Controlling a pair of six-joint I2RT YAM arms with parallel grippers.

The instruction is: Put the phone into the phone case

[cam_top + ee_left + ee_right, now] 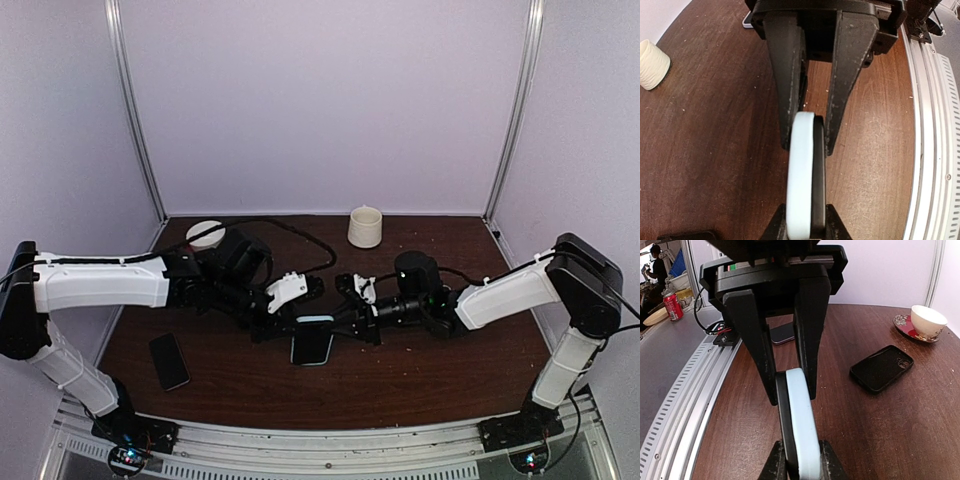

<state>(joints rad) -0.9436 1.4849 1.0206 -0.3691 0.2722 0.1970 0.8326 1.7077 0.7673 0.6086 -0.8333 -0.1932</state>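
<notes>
**Both hands pinch phone and case at mid-tabletop**

The black phone (783,432) and the pale blue case (802,440) are held on edge, face to face. Their rims run flush in both wrist views. Whether the phone is fully seated in the case cannot be told. From above, the pair sits near the middle of the tabletop (430,385), between the two arms.

The left hand (807,142) is clamped on one end of the pair, with one finger on the blue side and one on the black side. The right hand (792,390) pinches the opposite end the same way, its fingers tight against both faces. The tips of the two hands are near each other but apart, with bare rim between them.

A black cover (881,367) lies flat, hollow side up, well apart from the pair. A dark slab (168,360) lies flat near the front left edge. A ribbed cup (365,227) stands upright at the back. A white cup on a saucer (927,320) stands at the back left.
</notes>
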